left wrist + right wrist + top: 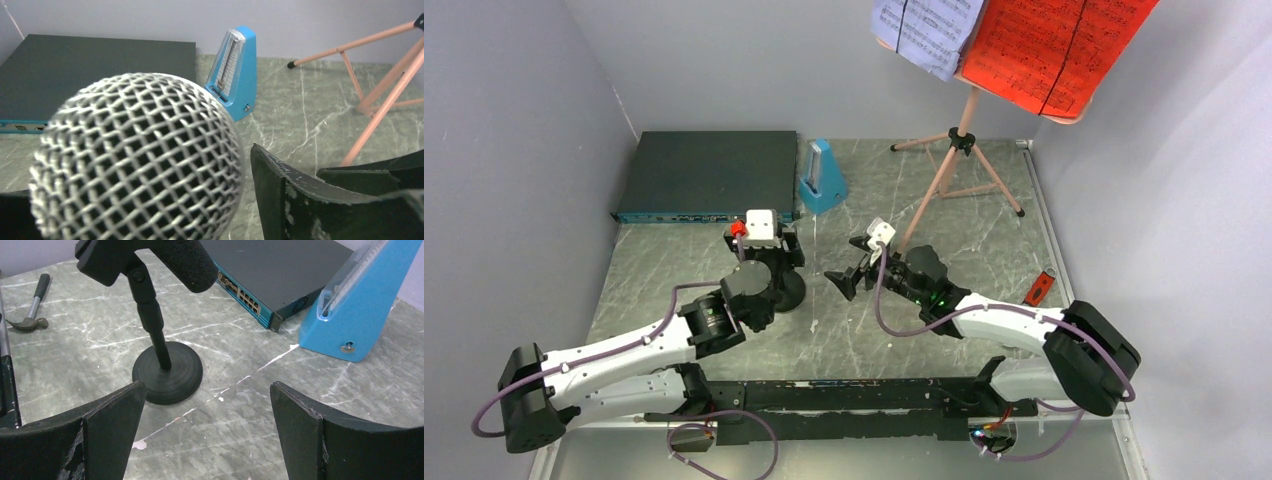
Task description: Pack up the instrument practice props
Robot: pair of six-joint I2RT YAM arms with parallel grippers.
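I'm watching the left gripper sitting spread around the microphone mesh head. Its visible finger is standing just off the mesh, not clamping. The right gripper is hanging wide open, holding nothing, near the mic's round base on the table, with the blue metronome standing nearby.

A silver mesh mic head fills the near left. Just right of it stands a black end effector finger, with a thin gap between them. Farther back, a blue metronome stands upright on the green marbled desk. A flat black box lies far left, and pink stand legs are far right.
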